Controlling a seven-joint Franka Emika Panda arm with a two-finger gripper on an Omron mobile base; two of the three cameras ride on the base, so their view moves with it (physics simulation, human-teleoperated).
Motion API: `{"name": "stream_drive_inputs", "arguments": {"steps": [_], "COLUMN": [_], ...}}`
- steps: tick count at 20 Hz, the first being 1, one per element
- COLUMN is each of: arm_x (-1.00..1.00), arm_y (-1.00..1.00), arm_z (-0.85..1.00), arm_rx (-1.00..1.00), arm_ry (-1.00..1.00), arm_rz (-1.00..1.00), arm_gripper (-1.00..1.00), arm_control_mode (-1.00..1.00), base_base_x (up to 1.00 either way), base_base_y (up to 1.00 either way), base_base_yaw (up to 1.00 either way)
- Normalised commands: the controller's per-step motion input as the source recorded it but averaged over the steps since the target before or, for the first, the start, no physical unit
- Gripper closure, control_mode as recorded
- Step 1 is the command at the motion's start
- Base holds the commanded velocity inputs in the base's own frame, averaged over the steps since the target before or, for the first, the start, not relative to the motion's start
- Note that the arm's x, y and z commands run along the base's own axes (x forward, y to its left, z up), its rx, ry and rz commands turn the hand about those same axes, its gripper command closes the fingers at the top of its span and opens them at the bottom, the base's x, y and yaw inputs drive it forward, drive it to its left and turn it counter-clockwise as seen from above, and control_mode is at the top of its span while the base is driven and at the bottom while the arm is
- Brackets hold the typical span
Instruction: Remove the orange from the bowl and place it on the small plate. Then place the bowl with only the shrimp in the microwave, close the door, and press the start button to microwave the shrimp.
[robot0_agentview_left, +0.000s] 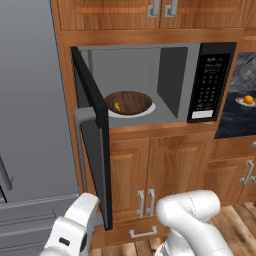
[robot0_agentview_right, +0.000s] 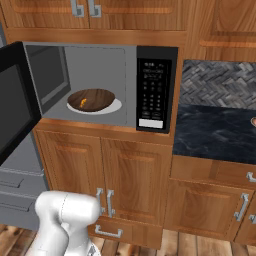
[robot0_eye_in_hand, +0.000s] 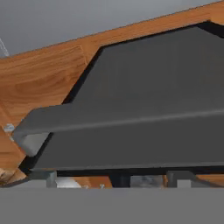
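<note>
Sitting on the white turntable (robot0_agentview_left: 150, 108), the dark wooden bowl (robot0_agentview_left: 129, 102) awaits the open-jawed gripper (robot0_eye_in_hand: 146, 178) beside the open black-framed door (robot0_agentview_left: 95, 130).

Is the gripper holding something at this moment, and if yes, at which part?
Nothing is held. The gripper is open, close to the door and its bar handle, but its fingers are not closed on it.
</note>
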Motion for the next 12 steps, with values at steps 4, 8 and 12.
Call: {"name": "stream_drive_inputs", "arguments": {"steps": [4, 8, 12], "arm_x": [0.28, 0.4, 0.53], "arm_y": [1.0, 0.95, 0.77], "arm_z": [-0.21, -0.05, -0.11], "arm_rx": [-0.35, -0.25, -0.19], "arm_ry": [0.15, 0.08, 0.08], "arm_rz": [0.05, 0.0, -0.03], "arm_gripper": [-1.0, -1.0, -1.0], "arm_control_mode": [-1.0, -1.0, -1.0], "base_base_x": [0.0, 0.0, 0.0], "base_base_y": [0.0, 0.0, 0.0], "base_base_yaw": [0.0, 0.0, 0.0]}}
